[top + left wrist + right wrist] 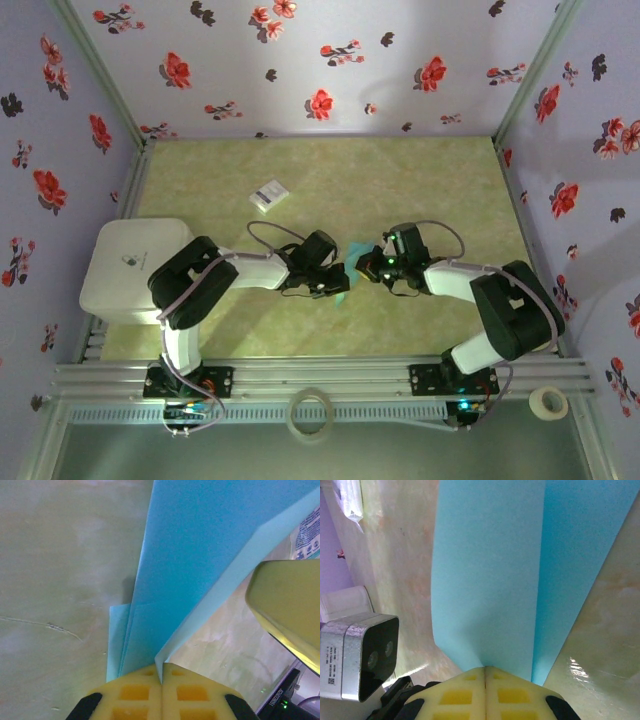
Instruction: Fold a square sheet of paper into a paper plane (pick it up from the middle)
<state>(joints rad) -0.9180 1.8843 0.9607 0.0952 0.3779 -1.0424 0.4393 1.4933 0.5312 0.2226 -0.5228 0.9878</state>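
Observation:
The teal sheet of paper [347,270] is folded into several long layers and is held just above the table between both grippers. In the left wrist view the paper [200,545] stretches away as a narrow folded shape with a lengthwise crease. My left gripper [161,672] is shut on its near tip. My right gripper [485,669] is opening at the edge of a broad flap of the paper [490,570]. In the top view the left gripper [333,280] and the right gripper [366,266] almost meet at mid-table, hiding most of the paper.
A small white packet [269,194] lies on the table behind the arms. A white box [135,265] sits at the left edge. Two tape rolls [311,412] [547,402] rest on the front rail. Flowered walls close in three sides.

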